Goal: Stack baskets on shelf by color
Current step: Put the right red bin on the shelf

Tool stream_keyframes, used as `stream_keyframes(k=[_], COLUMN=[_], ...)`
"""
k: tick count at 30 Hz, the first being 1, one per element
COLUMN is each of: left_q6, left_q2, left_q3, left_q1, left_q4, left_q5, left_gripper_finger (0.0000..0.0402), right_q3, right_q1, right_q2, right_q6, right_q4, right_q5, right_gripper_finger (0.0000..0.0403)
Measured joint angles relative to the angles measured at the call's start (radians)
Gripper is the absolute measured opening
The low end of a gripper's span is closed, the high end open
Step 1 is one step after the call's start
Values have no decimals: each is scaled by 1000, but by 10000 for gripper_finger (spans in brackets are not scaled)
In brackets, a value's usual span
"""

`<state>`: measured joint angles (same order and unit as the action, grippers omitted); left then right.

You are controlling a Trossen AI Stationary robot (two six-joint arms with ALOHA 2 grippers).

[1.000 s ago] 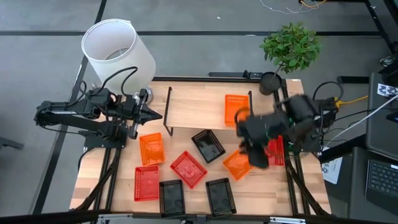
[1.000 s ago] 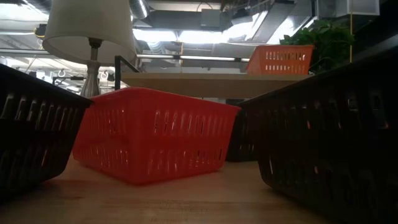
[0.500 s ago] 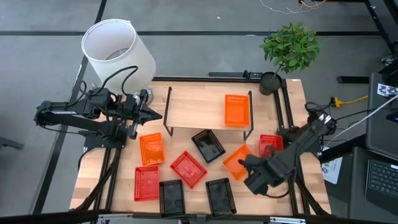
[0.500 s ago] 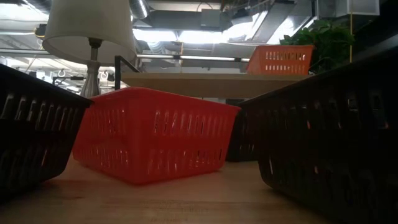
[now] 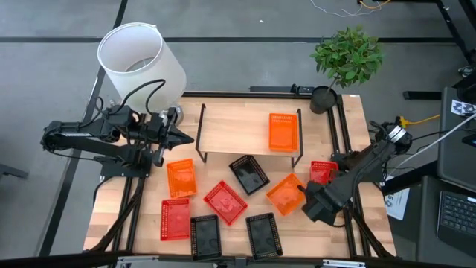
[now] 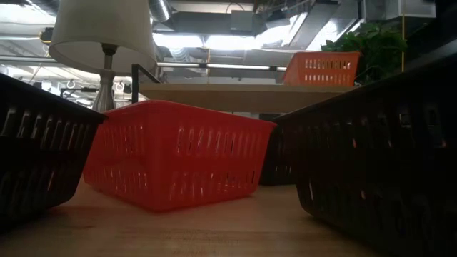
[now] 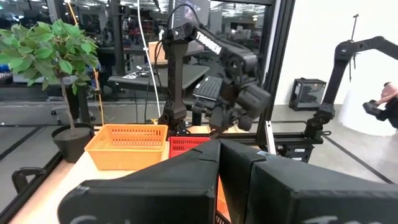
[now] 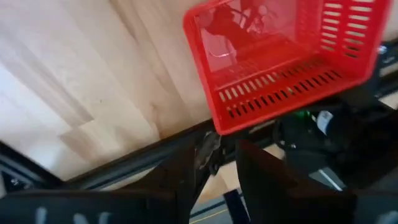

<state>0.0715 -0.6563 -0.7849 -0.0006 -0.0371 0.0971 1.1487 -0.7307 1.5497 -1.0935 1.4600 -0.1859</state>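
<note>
Hovering low over the table's right edge, the right gripper (image 5: pixel 303 195) sits beside an orange basket (image 5: pixel 285 195), fingers nearly together, holding nothing. Another orange basket (image 5: pixel 282 131) rests on the shelf (image 5: pixel 230 130). Left gripper (image 5: pixel 186 138) waits closed by the shelf's left end.

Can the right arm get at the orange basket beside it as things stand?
Probably yes. The right gripper sits just off the orange basket, whose top is open and uncovered; the black basket lies apart.
</note>
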Motion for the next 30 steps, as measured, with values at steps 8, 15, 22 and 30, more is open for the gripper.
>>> stream_keyframes(k=[8, 15, 22, 30], left_q6=[0, 0, 0, 0], left_q2=[0, 0, 0, 0], left_q3=[0, 0, 0, 0], left_q1=[0, 0, 0, 0], left_q4=[0, 0, 0, 0], left_q5=[0, -1, -1, -2], left_gripper_finger=[0, 0, 0, 0], right_q3=[-188, -238, -238, -238], right_q1=[0, 0, 0, 0], right_q2=[-49, -50, -50, 1], right_q6=[-17, 3, 2, 2], right_q4=[-145, -248, -252, -293], right_q5=[31, 2, 51, 52], right_gripper_finger=[116, 116, 116, 116])
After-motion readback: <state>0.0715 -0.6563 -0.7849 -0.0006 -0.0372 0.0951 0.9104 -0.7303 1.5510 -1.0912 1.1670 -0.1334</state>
